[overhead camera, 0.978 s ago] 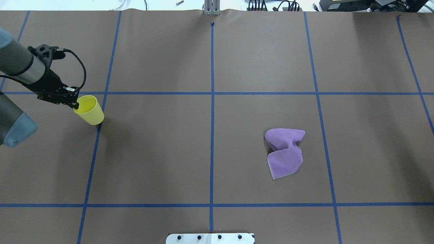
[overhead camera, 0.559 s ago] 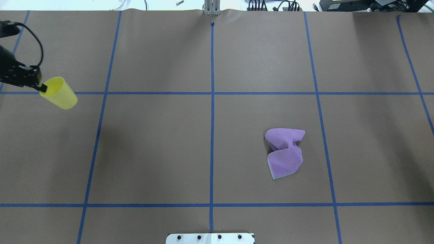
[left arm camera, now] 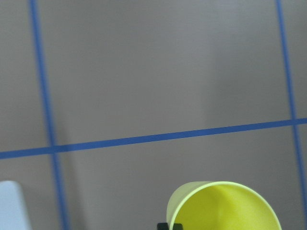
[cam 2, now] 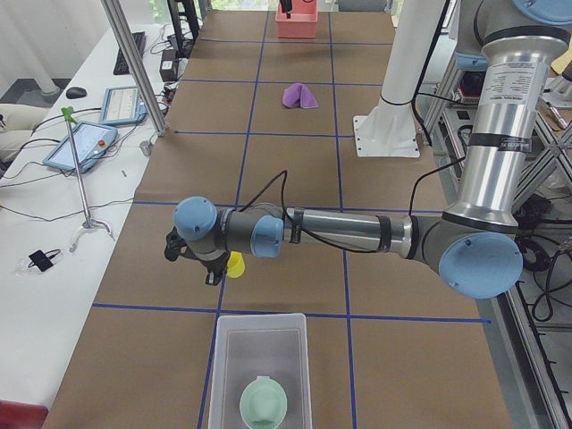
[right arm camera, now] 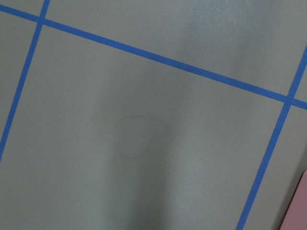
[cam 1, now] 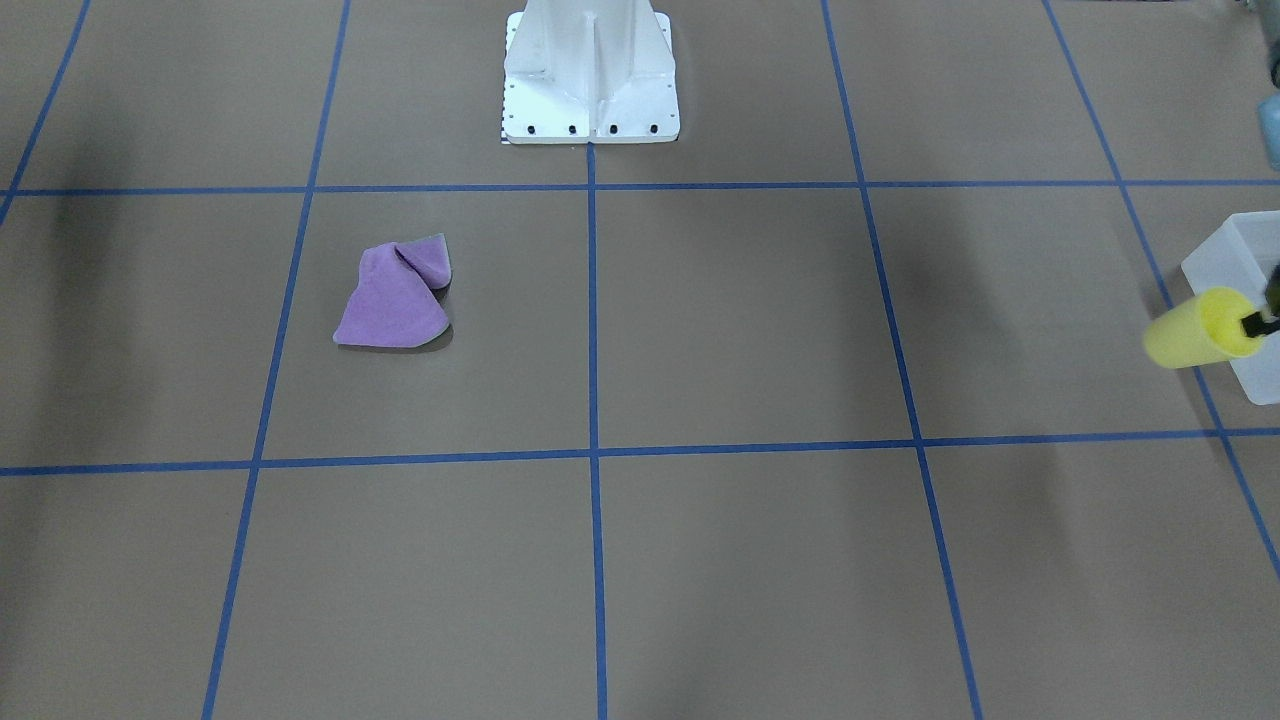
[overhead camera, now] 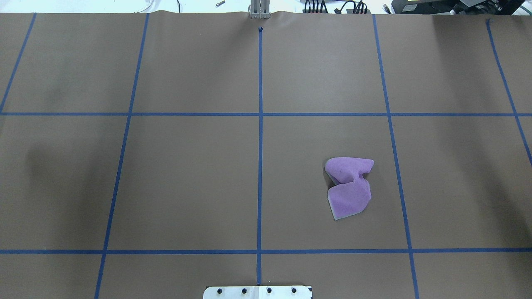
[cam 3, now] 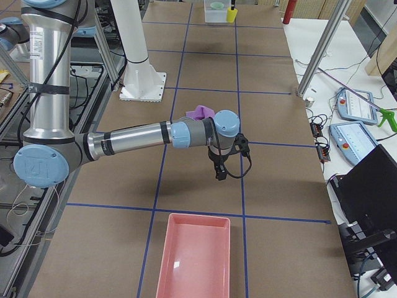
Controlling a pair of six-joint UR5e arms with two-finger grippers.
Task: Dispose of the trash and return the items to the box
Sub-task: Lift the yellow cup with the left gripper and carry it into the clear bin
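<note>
One bowl, side views only

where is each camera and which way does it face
front-facing: across the table, facing pedestal; left gripper with yellow cup at right edge.
overhead: behind robot, looking down; no arm.
exterior left: table's end; left arm near, bin.
exterior right: opposite end; right arm near, pink tray.
left wrist: down onto cup rim.
right wrist: down onto table, tray corner.
shared: purple cloth, front-facing and overhead.
</note>
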